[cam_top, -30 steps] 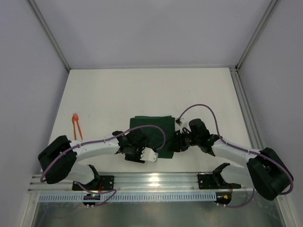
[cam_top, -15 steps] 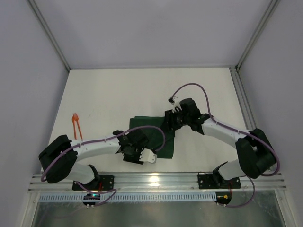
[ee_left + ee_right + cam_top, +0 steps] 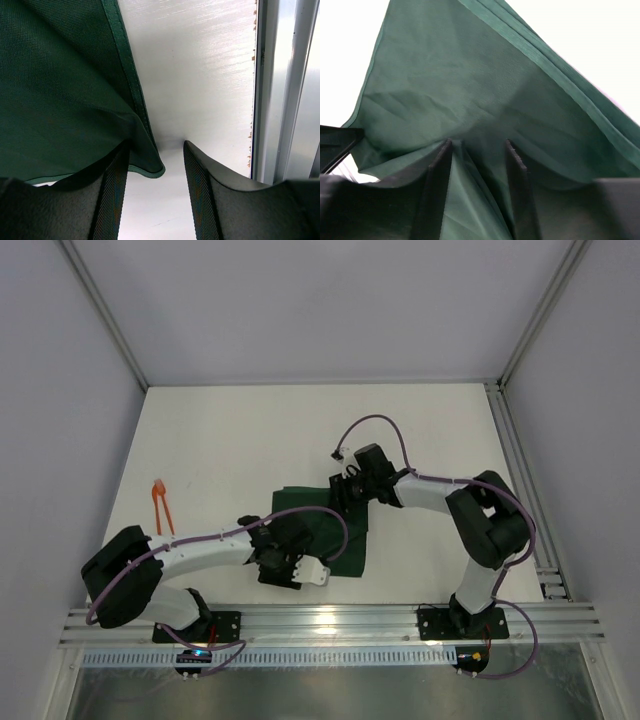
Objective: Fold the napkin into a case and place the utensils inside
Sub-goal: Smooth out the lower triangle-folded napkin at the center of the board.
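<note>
The dark green napkin (image 3: 335, 530) lies folded in a rough square on the white table (image 3: 250, 440). My left gripper (image 3: 283, 562) is at its near left corner. In the left wrist view the gripper (image 3: 156, 150) stands open; the napkin's (image 3: 60, 90) hemmed corner sits by the left finger (image 3: 112, 195), with bare table between the jaws. My right gripper (image 3: 343, 490) is over the far edge. In the right wrist view it (image 3: 479, 145) is open, with fingertips down on the napkin (image 3: 470, 75) and a cloth ridge between them. The orange utensils (image 3: 160, 505) lie at the far left.
An aluminium rail (image 3: 330, 620) runs along the near edge, and it shows at the right of the left wrist view as the rail (image 3: 280, 100). White enclosure walls (image 3: 60, 390) stand on three sides. Purple cables (image 3: 375, 425) loop above both arms.
My right gripper has let go at the napkin's near right side, opened, and swung up and left to the far edge. The left gripper has stayed at the near left corner.
</note>
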Available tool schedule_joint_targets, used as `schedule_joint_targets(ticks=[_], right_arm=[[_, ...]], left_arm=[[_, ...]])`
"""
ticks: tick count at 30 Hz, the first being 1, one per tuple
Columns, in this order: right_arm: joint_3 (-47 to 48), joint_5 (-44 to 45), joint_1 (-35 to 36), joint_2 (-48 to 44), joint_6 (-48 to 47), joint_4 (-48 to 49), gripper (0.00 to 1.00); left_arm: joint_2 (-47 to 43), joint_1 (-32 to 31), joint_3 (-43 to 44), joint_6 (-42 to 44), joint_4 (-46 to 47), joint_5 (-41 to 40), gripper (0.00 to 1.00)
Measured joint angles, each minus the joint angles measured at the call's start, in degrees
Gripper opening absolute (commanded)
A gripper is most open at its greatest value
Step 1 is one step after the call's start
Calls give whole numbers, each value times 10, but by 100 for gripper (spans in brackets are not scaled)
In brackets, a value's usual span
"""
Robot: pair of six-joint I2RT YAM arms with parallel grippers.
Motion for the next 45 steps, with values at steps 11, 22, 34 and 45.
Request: schedule_joint_targets(ticks=[11,22,34,45], right_arm=[[-68,-60,2,-24,-2,57,4],[-133,-86,6,-111,-24,81,6],[-278,-48,54,-252,26,78,33],[-337,19,54,-468,111,-16,41]], left_arm=[[-5,78,36,1,-57,101,53],[-20,210,136,9,-123,258,48],[68,238,138,-100,-5,209,47],[-39,211,76,45,-87,137,57]])
